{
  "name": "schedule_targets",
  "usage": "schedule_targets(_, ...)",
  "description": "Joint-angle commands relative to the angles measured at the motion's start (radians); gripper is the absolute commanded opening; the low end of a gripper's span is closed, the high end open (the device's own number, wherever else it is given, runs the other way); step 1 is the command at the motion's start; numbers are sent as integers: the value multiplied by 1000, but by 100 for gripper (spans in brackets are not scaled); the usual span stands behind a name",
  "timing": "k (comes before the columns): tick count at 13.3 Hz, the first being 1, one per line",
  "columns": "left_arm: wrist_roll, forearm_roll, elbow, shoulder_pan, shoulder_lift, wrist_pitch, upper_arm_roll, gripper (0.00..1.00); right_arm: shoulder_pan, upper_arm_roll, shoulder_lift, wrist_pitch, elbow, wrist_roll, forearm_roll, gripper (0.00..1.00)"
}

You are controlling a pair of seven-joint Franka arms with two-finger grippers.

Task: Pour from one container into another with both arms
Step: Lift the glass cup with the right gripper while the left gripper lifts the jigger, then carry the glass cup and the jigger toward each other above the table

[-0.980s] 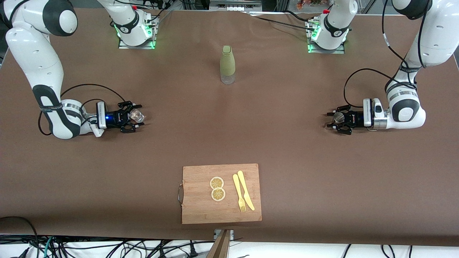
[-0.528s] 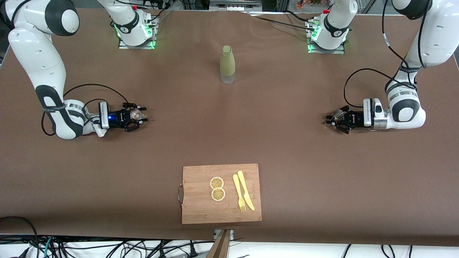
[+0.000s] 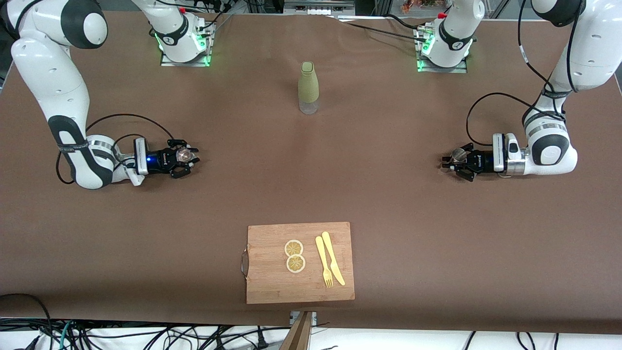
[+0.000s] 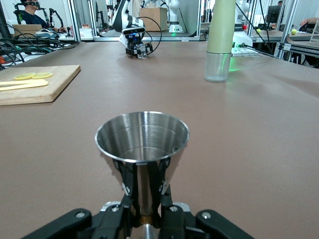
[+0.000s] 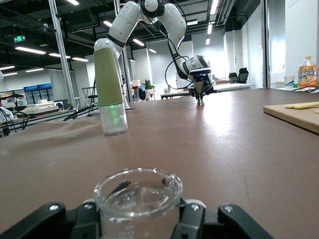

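I have the left gripper [image 3: 456, 160] low at the left arm's end of the tabletop [image 3: 379, 194], its jaws shut tight on the narrow waist of a steel jigger [image 4: 142, 144] that stands upright with its open cone facing up. In the left wrist view the black fingers [image 4: 125, 188] pinch the stem from both sides.

My right gripper [image 3: 187, 159] sits low at the right arm's end of the tabletop, jaws still closing around a small clear glass cup [image 5: 138, 199], which stands upright between them.

Midway between the two arms, toward the edge where the bases stand, I see an olive-green bottle [image 3: 308, 87] with a clear base, upright and well apart from both grippers.

Near the edge closest to the front camera lies a wooden cutting board [image 3: 272, 287] carrying two lemon slices [image 3: 294, 255], a yellow fork [image 3: 323, 262] and a yellow knife [image 3: 333, 258].
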Motion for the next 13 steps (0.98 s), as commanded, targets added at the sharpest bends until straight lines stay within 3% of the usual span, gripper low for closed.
schedule_targets(1,146,-30,1,3,-1,-53,17,0,40,16,84,47,-5,-40,42,32)
schedule_targets(6,123,-41,4,0,-13,-60,15,0,49,19,72,48,56,18,45,31)
schedule_targets(11,-20,-54,7,-49,-74,-51,11,0,71,33,61,47,122,110,47,26)
schedule_targets(13,-35,-108,9,-93,-83,-41,6,0,71,42,61,47,139,124,47,14)
